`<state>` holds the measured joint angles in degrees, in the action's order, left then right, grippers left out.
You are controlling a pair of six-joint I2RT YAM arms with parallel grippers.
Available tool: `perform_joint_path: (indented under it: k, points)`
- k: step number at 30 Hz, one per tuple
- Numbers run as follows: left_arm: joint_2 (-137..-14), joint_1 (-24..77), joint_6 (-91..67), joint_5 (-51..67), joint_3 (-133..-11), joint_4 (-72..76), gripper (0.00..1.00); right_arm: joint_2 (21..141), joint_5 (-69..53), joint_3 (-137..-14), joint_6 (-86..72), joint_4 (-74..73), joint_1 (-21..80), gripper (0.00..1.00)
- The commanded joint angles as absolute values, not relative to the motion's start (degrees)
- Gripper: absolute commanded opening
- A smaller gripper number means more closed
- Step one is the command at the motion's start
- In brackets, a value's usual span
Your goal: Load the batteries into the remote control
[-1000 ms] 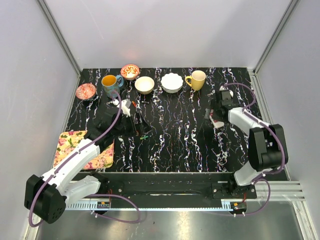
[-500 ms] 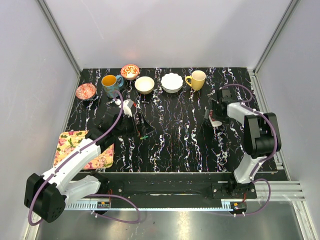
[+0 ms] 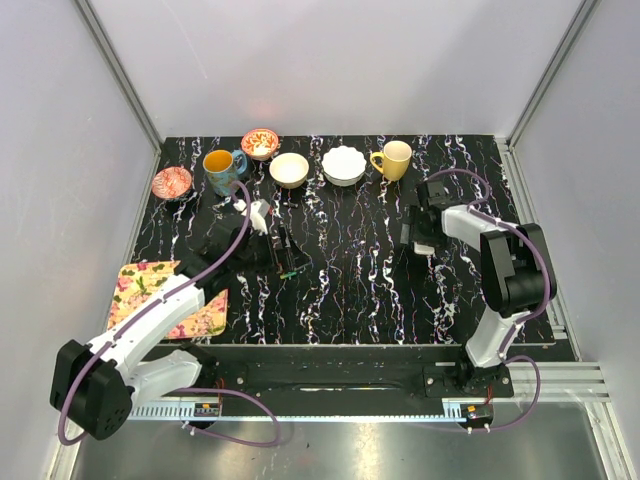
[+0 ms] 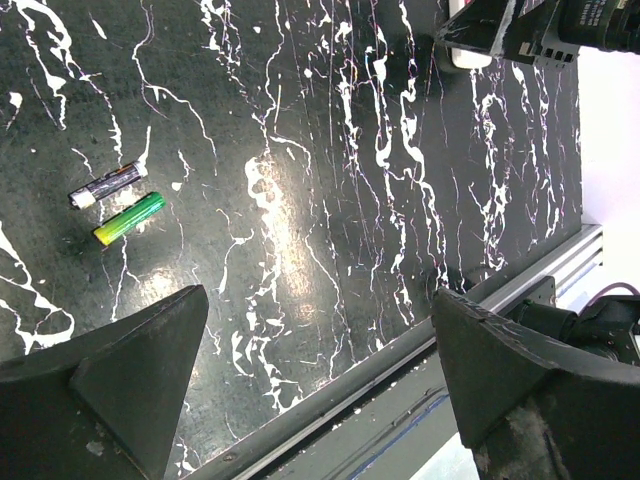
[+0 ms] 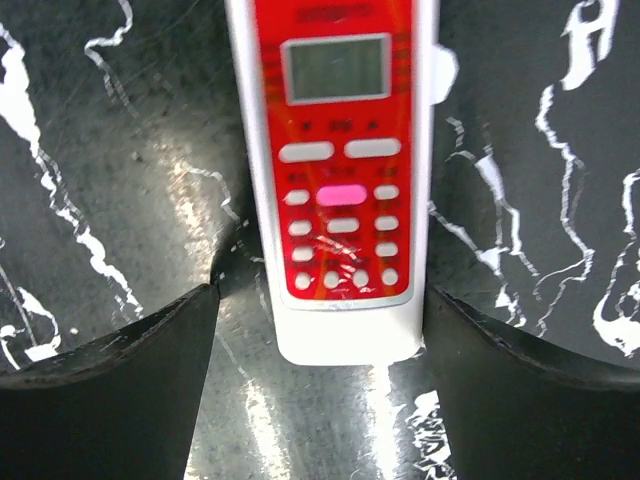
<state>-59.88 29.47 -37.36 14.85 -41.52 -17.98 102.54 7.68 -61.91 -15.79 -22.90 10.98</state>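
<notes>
The remote control (image 5: pixel 340 180) lies flat on the black marbled table, red face with screen and buttons up, white rim around it. My right gripper (image 5: pixel 320 300) straddles its near end, open: the right finger (image 5: pixel 520 370) meets the remote's corner, the left finger (image 5: pixel 110 380) stands a little off it. From above, the right gripper (image 3: pixel 418 232) covers most of the remote (image 3: pixel 426 246). Two batteries, one dark (image 4: pixel 107 186) and one green (image 4: pixel 129 218), lie side by side on the table. My left gripper (image 4: pixel 318 295) hovers wide open and empty, in the top view (image 3: pixel 268 235) just behind the batteries (image 3: pixel 290 270).
Along the back stand a red patterned bowl (image 3: pixel 172 182), a blue mug (image 3: pixel 220 165), a patterned bowl (image 3: pixel 260 143), a cream bowl (image 3: pixel 289 169), a white scalloped bowl (image 3: pixel 343 165) and a yellow mug (image 3: pixel 394 159). A floral cloth (image 3: pixel 165 298) lies at the front left.
My right gripper has swung left and settled over the remote control, its jaws drawing in a little. The left arm has shifted slightly; the batteries have not moved.
</notes>
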Motion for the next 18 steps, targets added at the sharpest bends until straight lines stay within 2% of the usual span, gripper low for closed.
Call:
perform_joint_path:
  k: [1, 6, 10, 14, 17, 18]
  points:
    - [-60.0, 30.3, -38.1, 15.7, -41.4, -14.6, 0.99, 100.9, 9.1, -64.2, -17.0, -25.8, 13.5, 0.87]
    - [-59.4, 30.9, -38.1, 15.3, -41.1, -14.9, 0.99, 104.2, 11.6, -66.4, -16.8, -27.7, 13.5, 0.84]
    - [-58.7, 31.0, -38.1, 14.7, -41.0, -15.4, 0.99, 105.1, 12.0, -66.4, -18.4, -27.6, 13.5, 0.76]
    - [-58.7, 31.1, -38.3, 14.4, -40.7, -15.4, 0.99, 106.1, 11.7, -66.7, -19.2, -27.8, 13.5, 0.64]
    - [-58.8, 31.0, -38.3, 14.6, -40.8, -15.5, 0.99, 106.4, 10.9, -66.8, -19.6, -27.9, 13.5, 0.48]
    - [-58.8, 31.1, -38.3, 14.7, -40.8, -15.5, 0.99, 106.3, 10.8, -66.6, -19.6, -27.9, 13.5, 0.39]
